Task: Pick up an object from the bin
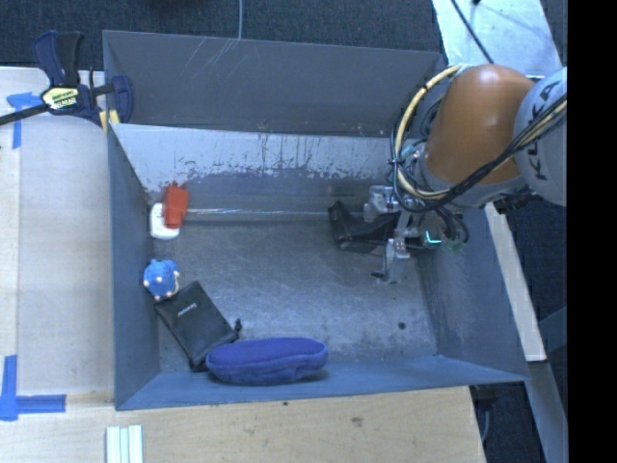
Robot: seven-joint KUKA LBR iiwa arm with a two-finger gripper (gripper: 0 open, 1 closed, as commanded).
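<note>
Well left of pincer (388, 266), blue pouch (267, 360)

The bin (289, 95) is grey metal, dull and matt, with a rough, speckled floor and scratches and brownish streaks on its back wall. By the bin's front wall a blue pouch (267, 359) looks like soft, fuzzy cloth and the flat black case (196, 322) beside it looks matt, while along the bin's left wall 1 small blue toy (160, 278) looks soft and 1 orange and white thing (170, 210) looks like smooth plastic. Over the bin's right side, the arm's orange cover (479, 123) is smooth and glossy.
</note>
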